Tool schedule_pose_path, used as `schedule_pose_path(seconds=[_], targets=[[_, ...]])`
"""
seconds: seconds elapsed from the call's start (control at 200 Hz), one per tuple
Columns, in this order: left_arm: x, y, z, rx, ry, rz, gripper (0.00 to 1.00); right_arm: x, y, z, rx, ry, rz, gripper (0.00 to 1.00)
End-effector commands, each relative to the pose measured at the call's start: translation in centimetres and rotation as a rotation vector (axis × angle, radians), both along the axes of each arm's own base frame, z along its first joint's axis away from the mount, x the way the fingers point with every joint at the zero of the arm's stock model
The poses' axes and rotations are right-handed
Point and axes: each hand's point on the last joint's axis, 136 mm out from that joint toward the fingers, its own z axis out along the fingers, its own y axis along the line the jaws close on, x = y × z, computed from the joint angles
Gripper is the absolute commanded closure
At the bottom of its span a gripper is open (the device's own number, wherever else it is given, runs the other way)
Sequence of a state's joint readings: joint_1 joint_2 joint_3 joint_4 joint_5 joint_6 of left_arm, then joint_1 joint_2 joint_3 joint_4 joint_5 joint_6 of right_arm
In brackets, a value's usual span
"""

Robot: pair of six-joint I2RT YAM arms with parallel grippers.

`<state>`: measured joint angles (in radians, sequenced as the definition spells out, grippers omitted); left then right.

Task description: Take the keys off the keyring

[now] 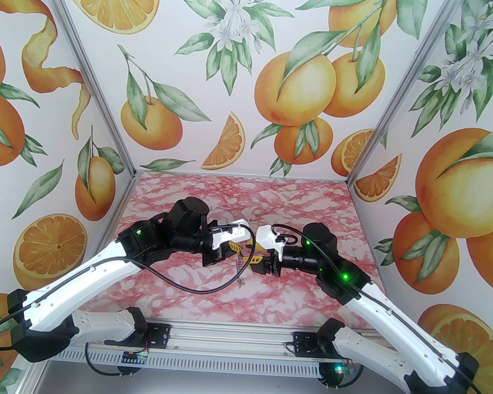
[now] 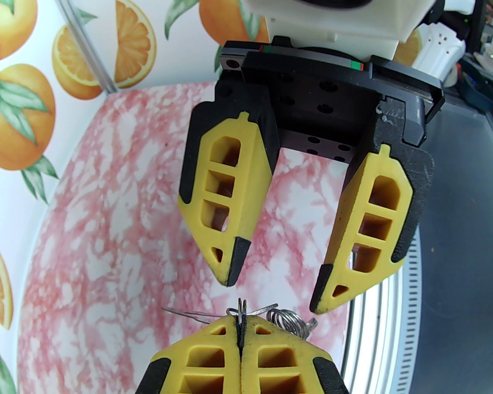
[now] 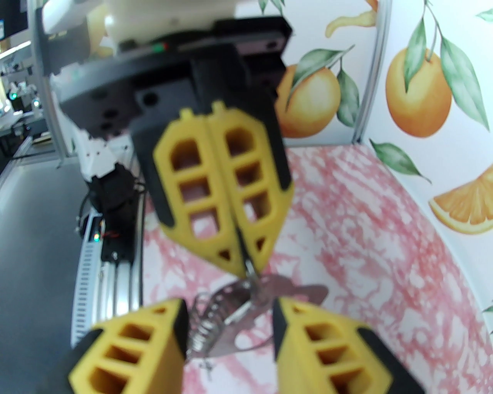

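Keyring [image 3: 227,323] pinched aloft by left gripper [image 2: 240,321]; right gripper [image 3: 228,308] poised opposite.
The left gripper's 2 fingers are pressed together on a small ring of the keyring, which hangs just beyond their tips above the table [image 1: 238,191], apparently to steady it. The right gripper faces those tips with fingers apart on either side of the loop, probably to take 1 of the keys [image 1: 239,272] dangling beneath.

- Two arms: the left arm [image 1: 103,262] and the right arm [image 1: 373,297].
- Two pincers, two yellow fingers apiece: the left pincer [image 2: 240,325] (clamped on a small ring of the keyring) and the right pincer [image 2: 274,295] (spread).
- One keyring [image 2: 287,321].
- Keys [image 1: 240,280]: too thin and tangled to count.
- One tabletop [image 1: 189,197].
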<state>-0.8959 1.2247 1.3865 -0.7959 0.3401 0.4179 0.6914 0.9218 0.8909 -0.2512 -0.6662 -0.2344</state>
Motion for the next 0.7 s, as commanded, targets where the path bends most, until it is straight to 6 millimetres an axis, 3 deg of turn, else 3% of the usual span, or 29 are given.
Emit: schedule_pose_path(seconds=[0.0,0.335,0.505,0.695], targets=[[-0.2,-0.5,1.8,-0.03,-0.042,-0.035,1.0,0.4,0.5,0.5,0.032,-0.046,0.025,0.58],[-0.6,-0.9,2.1,-0.027,-0.041,-0.068,1.0,0.6,0.7,0.3,0.005,-0.039,0.035,0.77],[-0.7,-0.5,1.9,-0.014,-0.046,-0.068,1.0,0.7,0.1,0.9,-0.001,-0.052,0.004,0.74],[-0.8,-0.4,2.0,-0.017,-0.057,-0.071,1.0,1.2,-0.4,1.1,-0.005,-0.068,-0.021,0.79]])
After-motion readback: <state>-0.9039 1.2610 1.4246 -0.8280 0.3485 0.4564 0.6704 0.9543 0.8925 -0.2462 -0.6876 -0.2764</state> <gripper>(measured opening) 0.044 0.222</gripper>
